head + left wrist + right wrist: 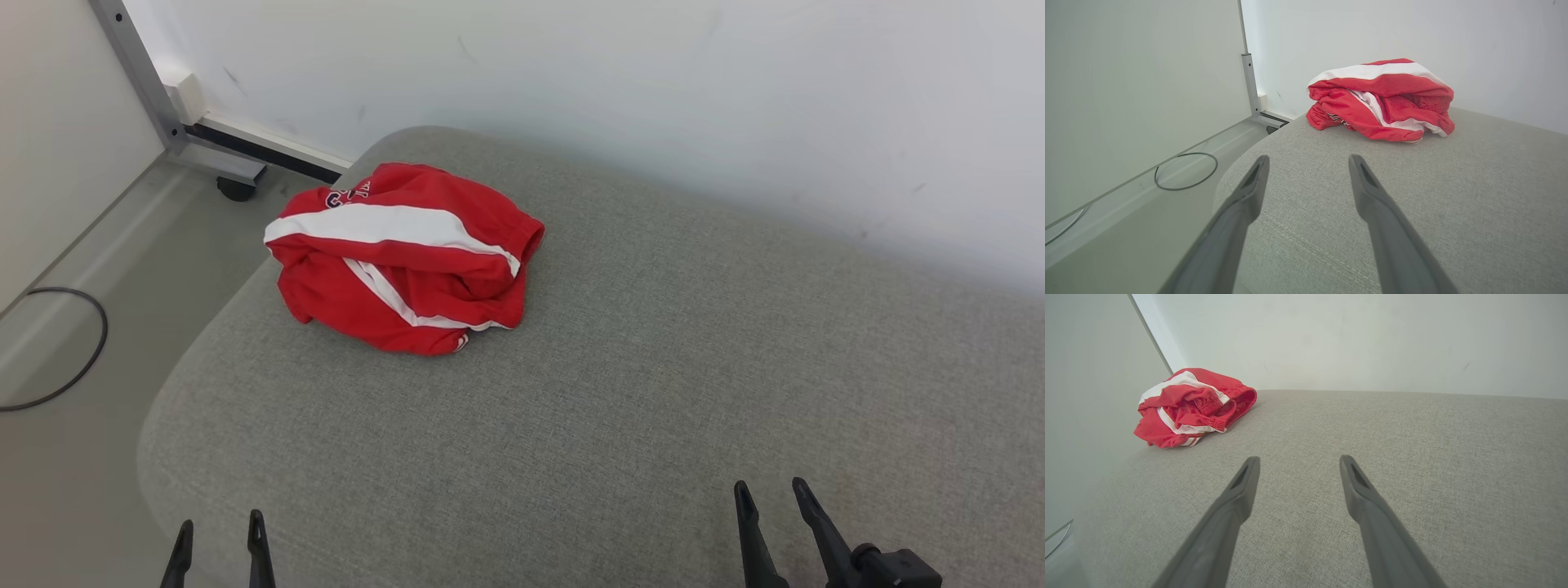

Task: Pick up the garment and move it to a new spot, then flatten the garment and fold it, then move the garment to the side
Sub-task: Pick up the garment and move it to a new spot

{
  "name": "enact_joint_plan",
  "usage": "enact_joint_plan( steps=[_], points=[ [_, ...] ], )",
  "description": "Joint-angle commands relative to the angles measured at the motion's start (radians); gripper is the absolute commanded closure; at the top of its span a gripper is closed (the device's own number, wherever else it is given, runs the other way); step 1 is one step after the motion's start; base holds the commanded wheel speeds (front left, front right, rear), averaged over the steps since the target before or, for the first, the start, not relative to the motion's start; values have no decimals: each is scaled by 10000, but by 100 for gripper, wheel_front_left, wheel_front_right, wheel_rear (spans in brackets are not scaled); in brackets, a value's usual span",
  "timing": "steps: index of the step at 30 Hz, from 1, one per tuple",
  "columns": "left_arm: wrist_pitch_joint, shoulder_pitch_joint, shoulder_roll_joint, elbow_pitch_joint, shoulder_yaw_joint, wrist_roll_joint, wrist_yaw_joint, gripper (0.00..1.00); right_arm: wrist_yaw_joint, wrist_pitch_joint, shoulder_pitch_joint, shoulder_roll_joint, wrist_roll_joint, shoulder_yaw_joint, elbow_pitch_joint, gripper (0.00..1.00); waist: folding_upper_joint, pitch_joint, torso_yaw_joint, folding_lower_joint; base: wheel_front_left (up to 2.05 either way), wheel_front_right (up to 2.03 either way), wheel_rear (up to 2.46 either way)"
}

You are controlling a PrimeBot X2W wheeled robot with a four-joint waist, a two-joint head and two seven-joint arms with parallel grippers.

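A red garment [404, 257] with white stripes lies crumpled in a heap near the far left corner of a grey cushioned surface [653, 367]. Dark lettering shows at its far edge. My left gripper [220, 527] is open at the lower left, over the cushion's near left edge, well short of the garment [1382, 102]. At the lower right my right gripper [769, 490] stands open, far from the garment [1192, 406]. Both wrist views look along empty, spread fingers [1245, 192] [1359, 490] above the bare fabric.
A white wall [653, 82] runs behind the cushion. To the left the floor [73, 269] drops away, with a black cable loop [90, 359], a metal frame post [139, 73] and a caster [235, 189]. The cushion's left edge is rounded.
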Motion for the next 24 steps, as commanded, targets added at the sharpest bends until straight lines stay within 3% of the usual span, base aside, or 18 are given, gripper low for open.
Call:
enact_joint_plan(
  steps=[1,11,14,17,24],
  points=[
    [-29,-32,-16,-3,47,-107,18,0,-21,-7,5,6,1,14,17,0,0,6,-24,0,0,0,0],
    [-29,-750,-15,-51,394,-379,-30,0,-21,-7,-326,6,-128,99,-3,0,0,280,-616,0,0,0,0],
    [-31,-1339,-15,-115,463,-452,-56,0,-21,-7,-566,4,-175,119,-19,0,0,519,-1048,0,0,0,0],
    [-29,-2491,-12,-21,694,-254,-348,0,-21,-7,-882,3,-197,99,-90,0,0,934,-1721,0,0,0,0],
    [-28,-4847,689,280,1382,-270,-761,0,-21,-7,-1481,4,-146,-40,-143,0,0,1798,-2954,0,0,0,0]
  ],
)
